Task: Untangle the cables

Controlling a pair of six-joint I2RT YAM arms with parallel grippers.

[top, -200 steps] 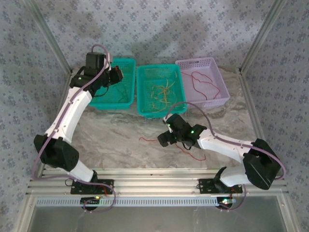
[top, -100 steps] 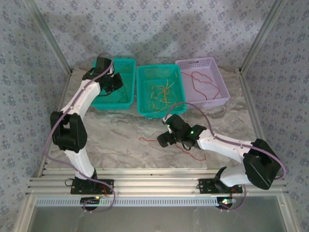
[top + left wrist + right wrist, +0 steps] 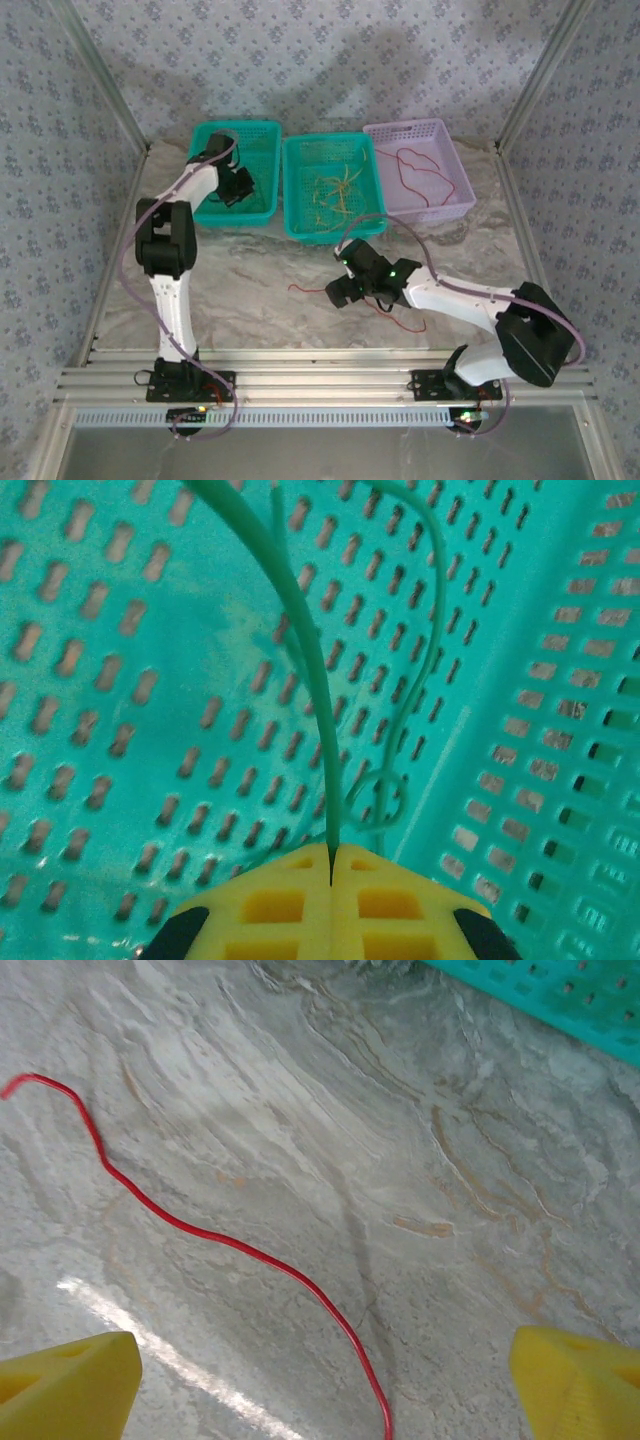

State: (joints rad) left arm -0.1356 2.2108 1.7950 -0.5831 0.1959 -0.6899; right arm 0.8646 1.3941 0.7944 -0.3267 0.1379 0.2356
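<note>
My left gripper [image 3: 241, 186] is down inside the left teal basket [image 3: 262, 126]. In the left wrist view it [image 3: 331, 866] is shut on a thin green cable [image 3: 306, 650], which curves up from the yellow pads over the basket floor [image 3: 120, 680]. A second green strand with a small loop [image 3: 378, 798] lies beside it. My right gripper [image 3: 339, 292] hangs open just above the table over a red cable [image 3: 305, 290]. In the right wrist view that red cable [image 3: 230, 1244] runs between the wide-apart yellow fingers [image 3: 70, 1390], untouched.
The middle teal basket [image 3: 291, 190] holds a tangle of yellow-orange cables [image 3: 335, 190]. The lilac basket [image 3: 466, 195] at the back right holds a red cable [image 3: 415, 165]. Metal frame posts stand at both sides, and a rail runs along the near edge.
The left arm has folded upright, its elbow swinging in from the near left, while its gripper came down from high above the left basket into it. The right arm has hardly moved.
</note>
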